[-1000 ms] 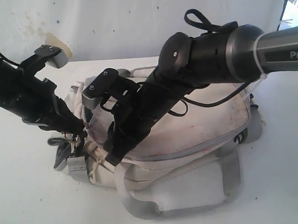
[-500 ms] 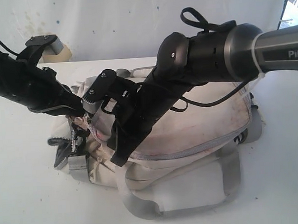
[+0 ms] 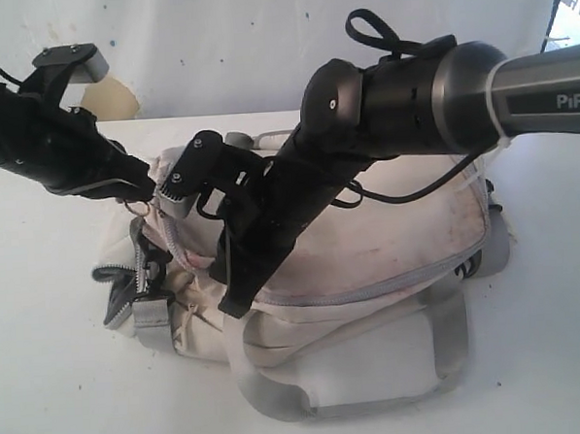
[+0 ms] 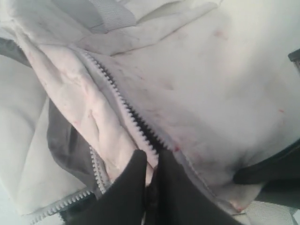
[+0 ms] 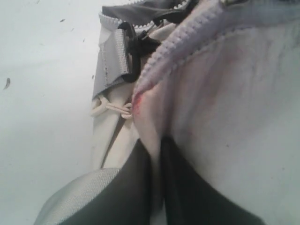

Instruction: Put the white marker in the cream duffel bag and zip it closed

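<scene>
We record a white tabletop (image 3: 46, 385) bearing a few dark specks, a pale, stained backdrop (image 3: 223, 45) behind it, and a tan patch (image 3: 111, 96) on that backdrop.

Bright, flat, washed-out light; wrist views soft, perhaps defocused.

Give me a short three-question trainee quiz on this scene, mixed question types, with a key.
1. True or false: the left gripper hangs open above the cream duffel bag.
2. The fingers of the right gripper pinch: A) a zipper pull, B) cream bag fabric, C) a black buckle.
3. Fill in: the grey strap loop in front of the bag lies on the ____.
Key: 1 false, it is shut on the bag's zipper-pull cord; 2 B; 3 table.
</scene>
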`<state>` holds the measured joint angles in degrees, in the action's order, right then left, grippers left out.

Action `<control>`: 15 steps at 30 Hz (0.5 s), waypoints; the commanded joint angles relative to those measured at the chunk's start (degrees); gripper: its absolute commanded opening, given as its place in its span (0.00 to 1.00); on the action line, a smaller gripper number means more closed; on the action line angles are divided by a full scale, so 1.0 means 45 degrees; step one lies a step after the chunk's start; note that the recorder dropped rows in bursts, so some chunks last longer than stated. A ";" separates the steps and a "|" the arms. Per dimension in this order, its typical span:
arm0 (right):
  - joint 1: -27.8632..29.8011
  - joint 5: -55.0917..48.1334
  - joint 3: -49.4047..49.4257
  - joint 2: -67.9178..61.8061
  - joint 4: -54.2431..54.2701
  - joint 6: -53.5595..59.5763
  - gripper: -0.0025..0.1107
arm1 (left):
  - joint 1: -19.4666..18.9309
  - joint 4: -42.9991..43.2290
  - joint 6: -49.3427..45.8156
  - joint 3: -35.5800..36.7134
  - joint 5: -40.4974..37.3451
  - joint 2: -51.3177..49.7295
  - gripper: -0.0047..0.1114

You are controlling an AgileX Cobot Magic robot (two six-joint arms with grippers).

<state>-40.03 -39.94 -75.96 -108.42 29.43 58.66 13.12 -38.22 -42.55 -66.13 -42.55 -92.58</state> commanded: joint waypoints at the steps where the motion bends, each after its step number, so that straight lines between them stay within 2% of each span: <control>1: 0.0011 -0.1666 0.0306 -0.0224 -0.1130 0.0177 0.02 | -0.0633 0.0075 0.0132 -0.0398 0.1907 0.0253 0.04; 10: 0.0011 -0.1666 0.0306 -0.0224 -0.1130 0.0292 0.02 | -0.0633 -0.2022 0.0132 -0.0446 0.4113 0.0023 0.04; 15: 0.0011 -0.1527 0.0306 -0.0224 -0.1130 0.0129 0.02 | -0.0633 -0.2210 0.0132 -0.0446 0.6112 -0.0703 0.04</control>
<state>-40.03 -42.77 -75.52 -109.01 26.75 59.59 11.40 -46.50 -42.17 -67.13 -26.85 -94.72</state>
